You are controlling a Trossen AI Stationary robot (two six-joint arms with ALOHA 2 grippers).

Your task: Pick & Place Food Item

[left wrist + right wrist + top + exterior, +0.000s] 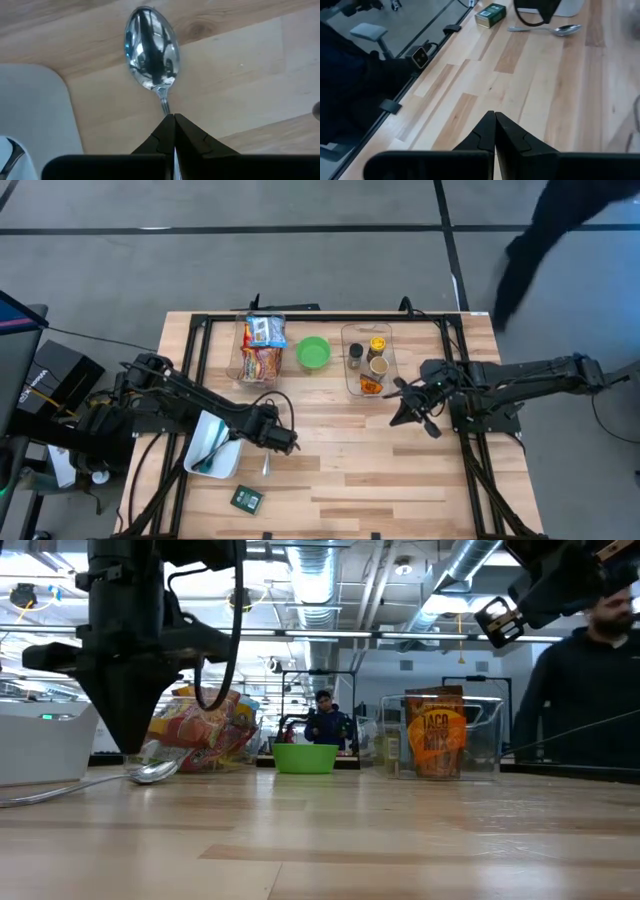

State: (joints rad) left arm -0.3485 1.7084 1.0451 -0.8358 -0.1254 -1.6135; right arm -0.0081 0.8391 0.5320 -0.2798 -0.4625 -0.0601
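Spoon [151,47], one, beneath closed left claw [174,120].

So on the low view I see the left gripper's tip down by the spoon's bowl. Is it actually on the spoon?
Observer: The left wrist view shows the left gripper shut, tips meeting right over the spoon's neck. I cannot tell whether it pinches it.
Operator: Anything at the table's front edge, below my view?
Observer: Yes, a small green box lies there, apart from the spoon.
Operator: And the right arm?
Observer: The right gripper is shut and empty, raised beside the clear bin of jars.
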